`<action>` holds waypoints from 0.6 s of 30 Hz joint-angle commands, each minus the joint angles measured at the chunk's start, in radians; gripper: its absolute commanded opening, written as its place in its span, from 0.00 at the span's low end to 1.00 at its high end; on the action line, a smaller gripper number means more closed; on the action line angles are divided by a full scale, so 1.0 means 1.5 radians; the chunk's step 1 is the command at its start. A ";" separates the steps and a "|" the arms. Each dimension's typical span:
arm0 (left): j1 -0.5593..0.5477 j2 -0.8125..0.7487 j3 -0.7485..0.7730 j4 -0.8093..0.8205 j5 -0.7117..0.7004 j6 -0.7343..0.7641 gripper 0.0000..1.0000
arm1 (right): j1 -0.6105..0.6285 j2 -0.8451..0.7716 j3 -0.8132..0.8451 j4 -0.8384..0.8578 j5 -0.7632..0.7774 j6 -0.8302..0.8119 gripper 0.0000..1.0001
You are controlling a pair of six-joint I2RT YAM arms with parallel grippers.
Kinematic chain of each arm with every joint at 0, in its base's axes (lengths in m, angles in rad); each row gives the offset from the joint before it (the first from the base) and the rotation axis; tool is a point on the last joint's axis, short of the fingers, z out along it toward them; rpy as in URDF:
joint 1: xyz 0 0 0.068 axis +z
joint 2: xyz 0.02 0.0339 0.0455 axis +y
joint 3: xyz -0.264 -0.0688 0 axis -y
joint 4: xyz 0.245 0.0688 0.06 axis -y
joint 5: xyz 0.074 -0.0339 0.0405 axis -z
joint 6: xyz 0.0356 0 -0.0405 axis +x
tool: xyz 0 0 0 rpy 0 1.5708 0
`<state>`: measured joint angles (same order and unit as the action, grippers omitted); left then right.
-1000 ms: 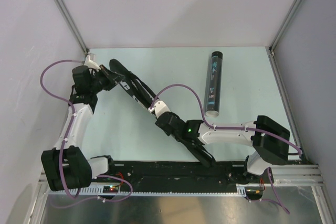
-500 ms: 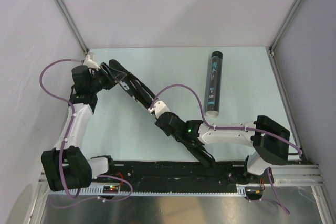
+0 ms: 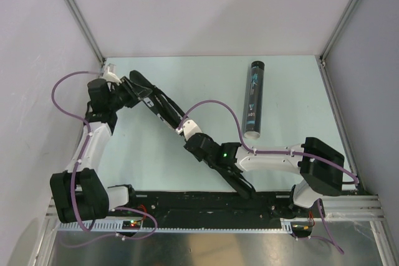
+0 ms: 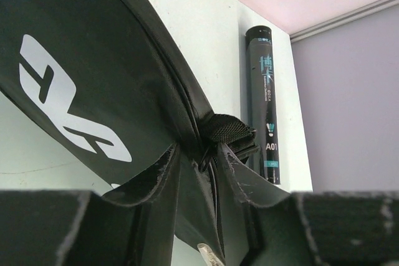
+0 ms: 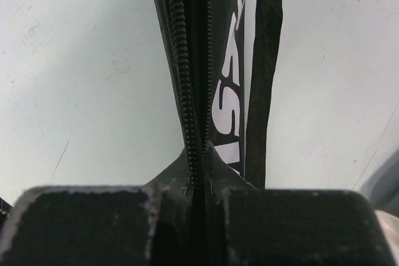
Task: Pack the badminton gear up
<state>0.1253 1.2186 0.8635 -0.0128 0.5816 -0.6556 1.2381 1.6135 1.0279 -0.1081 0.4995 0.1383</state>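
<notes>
**Top external view.**
- Item: racket bag (image 3: 153,99), black, stretched on a diagonal across the table (image 3: 293,91). Its far end is at the left gripper (image 3: 126,93). Its middle runs under the right gripper (image 3: 198,143), and its near end reaches toward the arm bases.
- Item: tube (image 3: 253,99), lying alone, well apart from both grippers and outside the bag.
- No rackets or shuttlecocks show; whether they are inside the bag cannot be told.
- Risk: the bag is about to be held between two arms. If they pull apart unevenly, the fabric could slip out of one grip or twist.

**Left wrist view.**
- Fingers (image 4: 240,175) are closing on the bag's end fold. The black material lies between them just below a small webbing tab (image 4: 227,132).
- White lettering lies on the panel to the left, and the tube sits beyond, against the far wall.
- Risk: the hold will be on a thin edge beside the tab, so a sideways tug could peel it free.

**Right wrist view.**
- Fingers (image 5: 171,175) are clamped on the raised zipper seam (image 5: 187,79), which runs straight away from the pads up the middle of the view.
- A black strap (image 5: 265,60) lies just to the right of the seam.
- No slider can be made out.
- Risk: the pads could snag the zipper teeth, or the strap could be dragged into the seam.
</notes>
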 commanded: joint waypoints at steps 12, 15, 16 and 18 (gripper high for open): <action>0.005 -0.003 -0.008 0.026 0.030 -0.021 0.01 | 0.004 -0.022 0.004 0.038 0.017 0.017 0.00; 0.005 -0.018 -0.014 0.018 0.027 -0.033 0.00 | 0.003 -0.025 0.004 0.041 0.020 0.023 0.00; 0.005 -0.023 -0.015 0.015 0.028 -0.036 0.00 | 0.003 -0.025 0.004 0.045 0.020 0.023 0.00; 0.004 -0.026 -0.015 -0.005 0.041 -0.048 0.00 | 0.001 -0.026 0.005 0.052 0.022 0.023 0.00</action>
<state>0.1268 1.2156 0.8501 -0.0021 0.5964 -0.6891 1.2381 1.6135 1.0279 -0.1081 0.5068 0.1471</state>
